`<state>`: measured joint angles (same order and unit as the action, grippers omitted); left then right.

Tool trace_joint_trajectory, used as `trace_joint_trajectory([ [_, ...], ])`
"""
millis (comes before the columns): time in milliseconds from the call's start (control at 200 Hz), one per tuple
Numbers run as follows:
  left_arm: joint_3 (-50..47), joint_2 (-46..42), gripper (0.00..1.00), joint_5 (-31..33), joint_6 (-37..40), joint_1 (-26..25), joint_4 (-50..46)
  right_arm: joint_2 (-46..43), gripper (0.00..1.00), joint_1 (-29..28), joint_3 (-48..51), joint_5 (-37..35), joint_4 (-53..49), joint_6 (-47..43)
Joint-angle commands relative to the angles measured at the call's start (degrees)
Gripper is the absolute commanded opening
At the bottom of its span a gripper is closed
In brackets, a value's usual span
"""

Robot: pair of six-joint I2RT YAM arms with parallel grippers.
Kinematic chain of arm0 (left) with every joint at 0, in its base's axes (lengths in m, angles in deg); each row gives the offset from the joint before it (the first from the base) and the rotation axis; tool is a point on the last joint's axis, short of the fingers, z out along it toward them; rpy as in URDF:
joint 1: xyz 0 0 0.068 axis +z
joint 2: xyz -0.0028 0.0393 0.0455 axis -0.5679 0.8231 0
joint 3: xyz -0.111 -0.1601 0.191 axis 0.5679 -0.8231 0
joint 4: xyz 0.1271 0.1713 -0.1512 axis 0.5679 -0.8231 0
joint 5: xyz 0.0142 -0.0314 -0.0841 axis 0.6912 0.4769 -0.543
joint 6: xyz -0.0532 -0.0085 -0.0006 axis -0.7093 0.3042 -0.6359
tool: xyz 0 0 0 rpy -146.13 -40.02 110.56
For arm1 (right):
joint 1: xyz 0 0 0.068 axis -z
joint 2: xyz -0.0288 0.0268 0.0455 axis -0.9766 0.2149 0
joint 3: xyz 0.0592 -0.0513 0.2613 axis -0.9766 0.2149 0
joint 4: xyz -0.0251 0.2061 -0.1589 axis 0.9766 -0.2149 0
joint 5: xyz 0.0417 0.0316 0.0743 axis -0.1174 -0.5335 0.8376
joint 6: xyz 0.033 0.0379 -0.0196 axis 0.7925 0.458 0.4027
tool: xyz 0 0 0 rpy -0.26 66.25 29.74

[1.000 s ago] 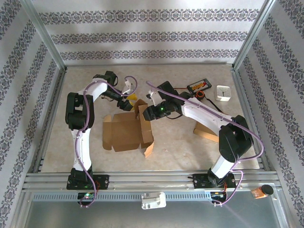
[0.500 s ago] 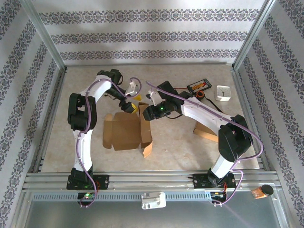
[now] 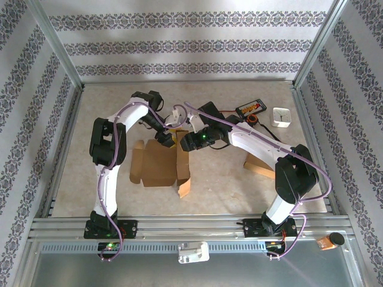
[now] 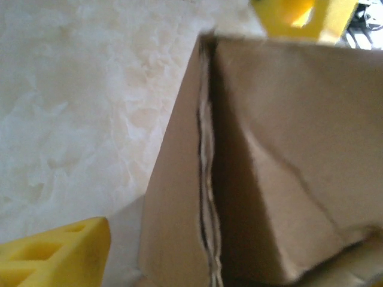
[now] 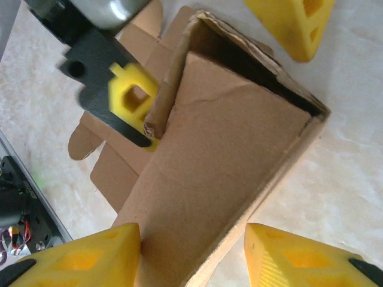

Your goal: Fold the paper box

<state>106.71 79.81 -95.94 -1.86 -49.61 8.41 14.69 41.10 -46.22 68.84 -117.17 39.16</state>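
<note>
Brown paper box [image 3: 157, 164] lies mid-table between the arms, part-formed. Its base & flaps are flat on the beige marble-look table [image 3: 221, 185], w/ one side wall [image 3: 182, 158] standing up at its right edge.

Left gripper [image 3: 167, 136] is at the far corner of that wall. In the left wrist view its yellow fingers [image 4: 57, 251] sit wide apart, astride the corner crease, clamping nothing.

Right gripper [image 3: 187, 142] comes in from the right. Its yellow pads [image 5: 78, 257] bracket the doubled wall, jaws part-way apart; can't tell if they pinch it or just flank it.

Step in hand is prob. squaring that corner & seating the wall. To do it well:
- Right arm steadies the wall vertical, light pressure only, else the card buckles.
- Left arm works low, close to the crease, pushing along the fold line, not across it.
- Go slow: the base is loose on the table & may slide.
- Keep the pads off the ragged top edge.
</note>
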Motion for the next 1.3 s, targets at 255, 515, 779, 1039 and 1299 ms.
trace_joint_trajectory([
  [255, -12.6, -8.0, 0.30, 3.3, -15.5, -1.7, 21.3, -3.1, 0.60, 0.7, 2.4, -3.4, 1.5, 3.5],
  [515, -22.3, -15.5, 0.14, 14.0, -34.1, -3.7, 34.7, -10.4, 0.74, 0.6, 4.6, -4.8, 2.4, 7.1],
  [779, -23.9, -18.8, 0.14, 25.8, -54.6, -7.4, 33.8, -13.6, 0.86, -0.9, 8.3, -14.3, 0.3, 2.8],
  [1039, -33.5, -22.8, 0.18, 37.5, -65.2, -14.1, 42.3, -17.2, 0.92, 0.0, 13.1, -31.6, 1.8, -7.4],
  [1299, -38.8, -24.5, 0.20, 38.9, -67.7, -16.2, 50.6, -13.6, 0.80, 5.9, 13.3, -7.7, 3.6, -11.7],
])
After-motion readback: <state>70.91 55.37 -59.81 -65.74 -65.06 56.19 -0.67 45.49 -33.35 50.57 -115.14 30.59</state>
